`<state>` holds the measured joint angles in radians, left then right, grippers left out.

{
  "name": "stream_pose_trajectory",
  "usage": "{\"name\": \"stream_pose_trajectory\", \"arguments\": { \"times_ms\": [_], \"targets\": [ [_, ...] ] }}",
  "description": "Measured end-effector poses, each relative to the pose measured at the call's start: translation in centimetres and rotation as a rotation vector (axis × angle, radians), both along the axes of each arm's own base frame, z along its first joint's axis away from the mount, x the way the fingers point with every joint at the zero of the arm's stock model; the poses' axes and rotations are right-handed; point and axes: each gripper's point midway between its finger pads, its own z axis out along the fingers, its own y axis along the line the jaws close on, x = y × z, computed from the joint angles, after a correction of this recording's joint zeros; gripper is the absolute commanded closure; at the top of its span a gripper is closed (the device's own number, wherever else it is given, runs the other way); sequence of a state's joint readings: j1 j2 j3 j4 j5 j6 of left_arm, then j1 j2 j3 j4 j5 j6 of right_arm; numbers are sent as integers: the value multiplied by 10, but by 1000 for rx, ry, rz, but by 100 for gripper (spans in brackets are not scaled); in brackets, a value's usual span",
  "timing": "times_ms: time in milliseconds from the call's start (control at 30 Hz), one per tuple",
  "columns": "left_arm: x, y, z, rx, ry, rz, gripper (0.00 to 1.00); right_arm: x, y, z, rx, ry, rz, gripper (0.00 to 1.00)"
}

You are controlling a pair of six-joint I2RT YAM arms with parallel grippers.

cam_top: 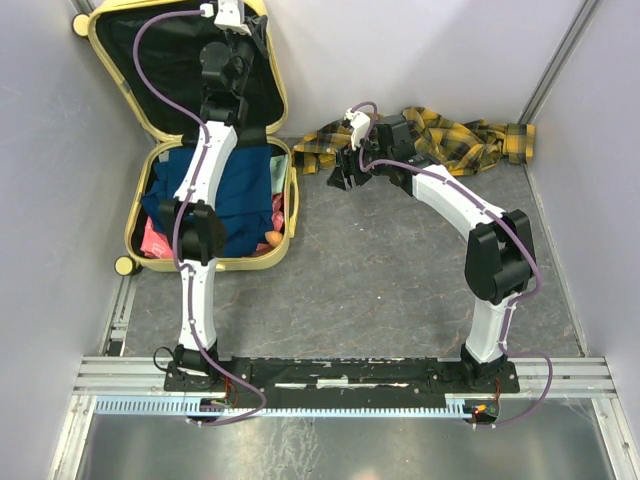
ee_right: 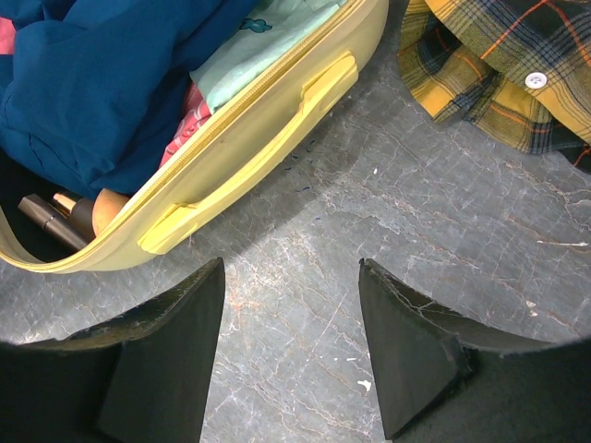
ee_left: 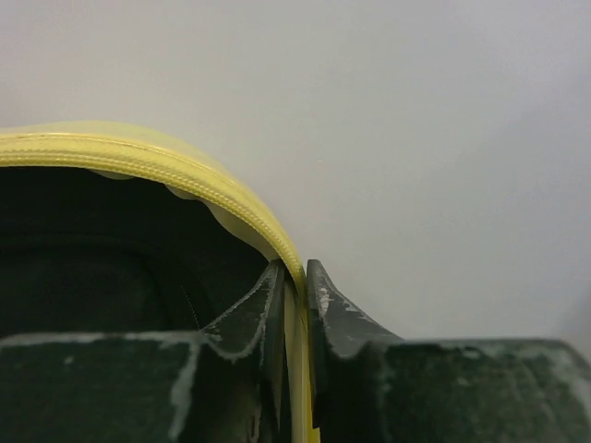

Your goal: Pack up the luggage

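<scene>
Luggage [cam_top: 205,264] open at the far left corner of the table [cam_top: 380,270], base flat on the surface, lid [cam_top: 95,60] raised against the back wall with its black lining facing forward. Plaid shirt [cam_top: 440,140] in yellow and black crumpled along the far edge, to the right of the luggage and apart from it. Blue garment [cam_top: 235,190] heaped over most of the base, with pink cloth [cam_top: 155,240] at its near left corner and a mint piece [ee_right: 259,55] along its right side. Left gripper [cam_top: 240,22] up at the right side rim of the lid, near its top corner, jaws drawn in on either side of the yellow edge [ee_left: 185,171] and pinching it, one finger [ee_left: 263,305] inside against the lining, the other outside by the wall. Right gripper [cam_top: 345,175] well above bare table between the luggage and the shirt, just right of the base, jaws spread apart with nothing held or touched. Yellow handle [ee_right: 249,152] on the right wall of the base, just beyond the right gripper's fingertips [ee_right: 199,286]. White button [ee_right: 534,80] on the shirt.
</scene>
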<state>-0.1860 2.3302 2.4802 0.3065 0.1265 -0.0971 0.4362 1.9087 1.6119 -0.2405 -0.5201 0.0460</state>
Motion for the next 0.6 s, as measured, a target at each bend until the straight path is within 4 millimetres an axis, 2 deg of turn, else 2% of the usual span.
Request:
{"name": "stream_pose_trajectory", "arguments": {
  "times_ms": [33,200,300,433,467,600],
  "targets": [
    [2,1,-4,-1,9,9,97,0,0,0,0,0,0,33],
    [-8,1,-11,3,43,20,97,0,0,0,1,1,0,32],
    [-24,5,-15,13,84,23,97,0,0,0,0,1,-1,33],
    [-56,12,-17,27,131,21,97,-1,0,2,1,-1,0,33],
    [-67,13,-17,31,143,19,95,-1,0,3,3,-3,0,33],
    [-108,16,-24,67,203,-2,72,-5,-6,12,10,-15,-4,33]
  ]
}}
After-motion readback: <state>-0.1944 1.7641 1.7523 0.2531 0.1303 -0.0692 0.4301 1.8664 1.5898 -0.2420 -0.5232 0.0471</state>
